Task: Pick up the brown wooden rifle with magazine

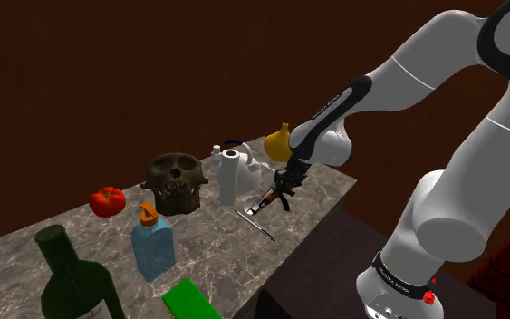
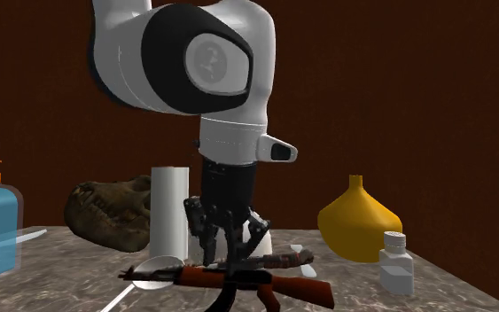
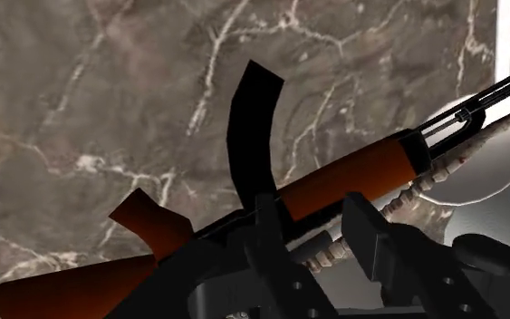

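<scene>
Wrist view: your gripper is over the rifle at its middle, jaws narrow.
Rifle: crosswise beneath the jaws.
Not yet done: grasp.
Left: lift it clear of the counter beneath.

Reddish-brown rifle with curved black magazine, lying under the end effector.

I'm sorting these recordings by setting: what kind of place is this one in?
Probably a room in a house, perhaps a kitchen or bar counter: a marble-patterned countertop, dark red-brown walls, and household clutter such as a paper towel roll and a blue soap dispenser.
</scene>
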`<state>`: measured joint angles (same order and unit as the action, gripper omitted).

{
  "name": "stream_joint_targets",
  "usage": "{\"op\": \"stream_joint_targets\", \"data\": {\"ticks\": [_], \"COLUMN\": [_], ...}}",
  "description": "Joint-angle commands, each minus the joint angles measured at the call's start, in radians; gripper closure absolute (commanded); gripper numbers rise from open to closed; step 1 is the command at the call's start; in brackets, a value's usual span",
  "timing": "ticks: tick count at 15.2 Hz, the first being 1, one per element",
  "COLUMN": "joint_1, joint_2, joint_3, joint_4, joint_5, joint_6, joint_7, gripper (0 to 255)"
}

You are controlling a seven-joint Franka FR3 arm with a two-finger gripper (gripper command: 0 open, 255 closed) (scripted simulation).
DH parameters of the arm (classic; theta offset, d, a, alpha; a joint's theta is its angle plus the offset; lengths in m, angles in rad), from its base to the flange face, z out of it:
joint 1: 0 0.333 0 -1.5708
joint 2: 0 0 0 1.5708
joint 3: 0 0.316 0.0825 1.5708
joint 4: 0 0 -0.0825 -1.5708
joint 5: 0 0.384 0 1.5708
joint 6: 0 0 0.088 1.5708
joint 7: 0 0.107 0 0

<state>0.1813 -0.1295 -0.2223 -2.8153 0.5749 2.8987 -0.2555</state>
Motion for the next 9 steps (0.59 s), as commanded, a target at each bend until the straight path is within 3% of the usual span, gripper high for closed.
{"op": "stream_joint_targets", "data": {"ticks": [1, 2, 4, 6, 7, 8, 9], "joint_1": [-0.121, -0.447, -0.549, -0.659, -0.760, -0.870, -0.901], "joint_2": [-0.007, -0.014, 0.028, 0.073, 0.099, 0.132, 0.169], "joint_3": [0.129, 0.436, 0.536, 0.608, 0.669, 0.717, 0.698], "joint_4": [-0.068, -0.110, -0.108, -0.102, -0.093, -0.067, -0.031], "joint_5": [-0.281, -0.619, -0.629, -0.771, -0.928, -1.192, -1.443], "joint_6": [0.096, 0.142, 0.184, 0.223, 0.239, 0.244, 0.239], "joint_7": [0.317, 0.673, 0.681, 0.785, 0.902, 1.102, 1.300], "gripper": [0, 0, 0, 0, 0, 0, 0]}}
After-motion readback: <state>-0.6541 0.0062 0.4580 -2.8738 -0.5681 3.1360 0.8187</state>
